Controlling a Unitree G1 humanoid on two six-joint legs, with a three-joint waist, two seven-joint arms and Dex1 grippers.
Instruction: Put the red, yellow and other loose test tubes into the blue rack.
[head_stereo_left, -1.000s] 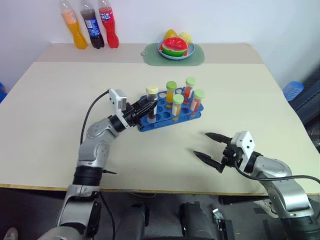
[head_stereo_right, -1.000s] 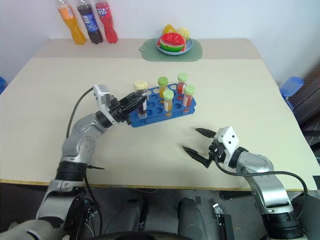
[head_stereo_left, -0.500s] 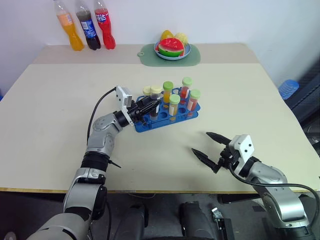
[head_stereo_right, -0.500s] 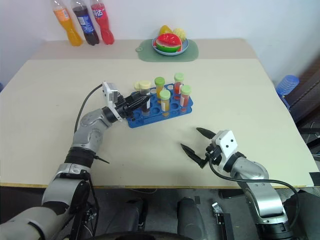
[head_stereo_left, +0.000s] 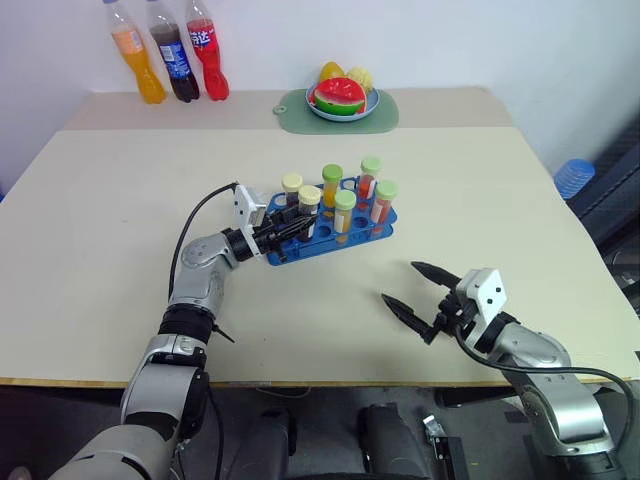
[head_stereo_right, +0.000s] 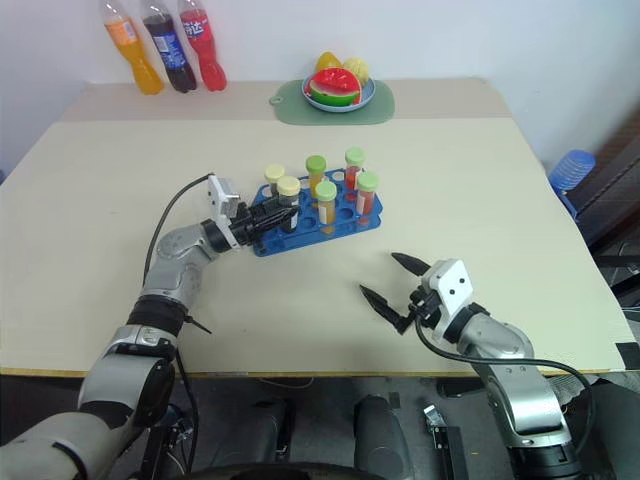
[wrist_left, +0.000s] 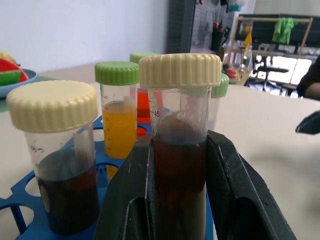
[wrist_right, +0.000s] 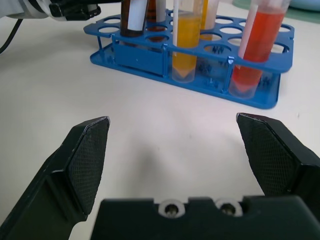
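While soda bottles (head_stereo_left: 165, 62) line wall, fruit plate (head_stereo_left: 342, 98) beside.

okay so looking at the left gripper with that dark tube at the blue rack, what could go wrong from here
1. The left gripper is shut on the dark brown tube at the blue rack. If the tube isn't fully seated in a hole, opening could let it tip.
2. Another pale-capped dark tube stands right beside it, so widening fingers or a sideways pull-back may knock it.
3. The rack looks light and loose on the table; a drag by the gripper could shift it.
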